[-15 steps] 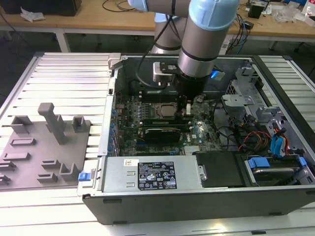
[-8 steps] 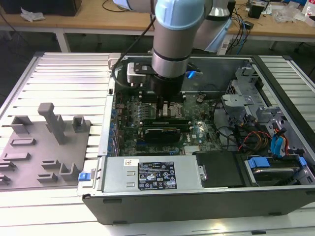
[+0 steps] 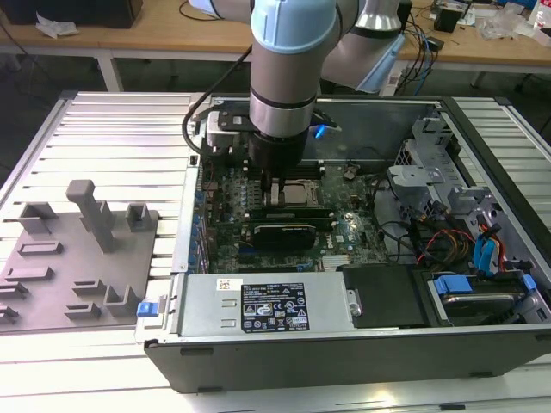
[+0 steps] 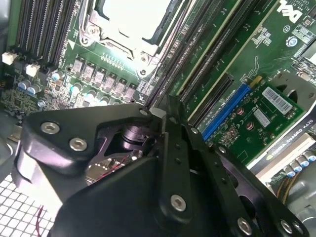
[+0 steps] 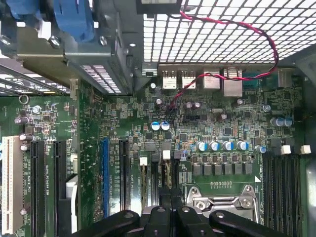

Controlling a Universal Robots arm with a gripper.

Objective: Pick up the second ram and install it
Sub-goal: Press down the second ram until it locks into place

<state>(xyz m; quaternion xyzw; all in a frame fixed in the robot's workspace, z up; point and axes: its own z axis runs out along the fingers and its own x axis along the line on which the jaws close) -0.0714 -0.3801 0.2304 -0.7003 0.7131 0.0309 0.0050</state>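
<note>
Ram's place we could not tell. Our end effector [image 3: 275, 185] was low over the slots [image 5: 154, 180] beside the CPU socket [image 5: 224, 203], inside the case [image 3: 344, 344] on the table [image 3: 103, 138]. Its grip was closed, but whether on anything we could not tell either.

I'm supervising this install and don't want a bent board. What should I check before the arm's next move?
1. Gripper down over the memory slots beside the CPU socket: ok.
2. Second ram fully seated in its slot: cannot tell.
3. White end clips latched: cannot tell.
4. Red-and-black cable lying away from the gripper, up by the grille: ok.
5. Computer case open, with the arm reaching in unobstructed: ok.
</note>
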